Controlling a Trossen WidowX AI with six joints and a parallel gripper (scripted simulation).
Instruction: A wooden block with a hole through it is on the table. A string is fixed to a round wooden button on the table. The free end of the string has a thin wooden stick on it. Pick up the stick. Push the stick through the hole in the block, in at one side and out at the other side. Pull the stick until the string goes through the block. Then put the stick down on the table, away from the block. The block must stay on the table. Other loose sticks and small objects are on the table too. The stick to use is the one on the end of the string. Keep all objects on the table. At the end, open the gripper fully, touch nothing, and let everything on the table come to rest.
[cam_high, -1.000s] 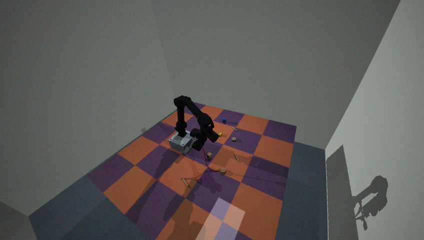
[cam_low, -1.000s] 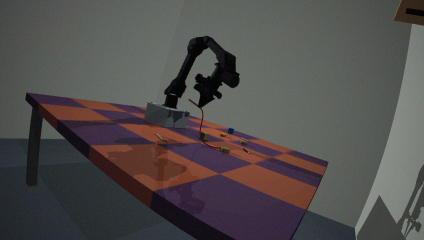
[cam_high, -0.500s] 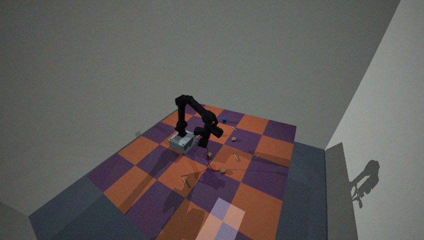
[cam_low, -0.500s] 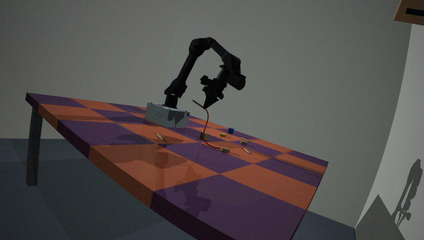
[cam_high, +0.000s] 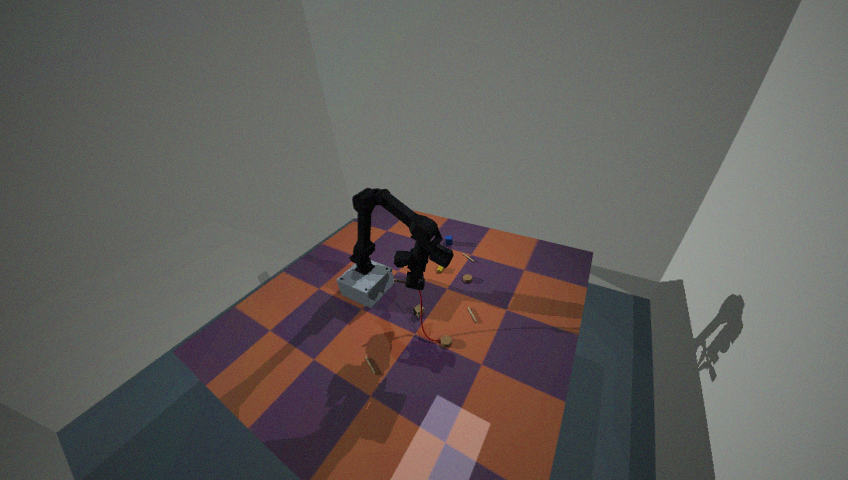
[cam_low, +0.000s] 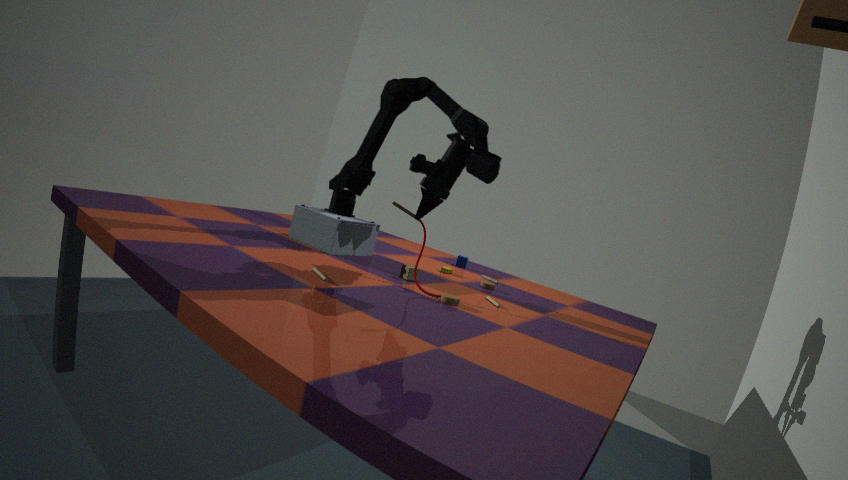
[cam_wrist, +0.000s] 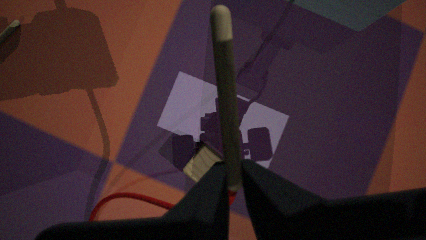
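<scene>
My gripper (cam_low: 418, 218) (cam_wrist: 233, 169) is shut on the wooden stick (cam_low: 402, 208) (cam_wrist: 226, 90) at its string end. It holds the stick in the air above the table, with the free end pointing toward the robot base, tilted slightly up. The red string (cam_high: 421, 318) (cam_low: 424, 237) (cam_wrist: 125, 194) hangs from the stick down to the round wooden button (cam_high: 445, 341) (cam_low: 450, 300). The wooden block (cam_high: 419, 310) (cam_low: 408, 272) (cam_wrist: 201, 163) stands on the table, below the gripper and apart from the stick. The string is outside the block. The hole is not clear in these views.
Loose sticks (cam_high: 471, 314) (cam_high: 371, 364) (cam_low: 492, 301) (cam_low: 319, 274) lie on both sides of the block. Farther back are another stick (cam_high: 468, 257), a second round button (cam_high: 467, 278) (cam_low: 487, 285), a yellow piece (cam_high: 440, 269) (cam_low: 446, 270) and a blue cube (cam_high: 448, 240) (cam_low: 461, 261).
</scene>
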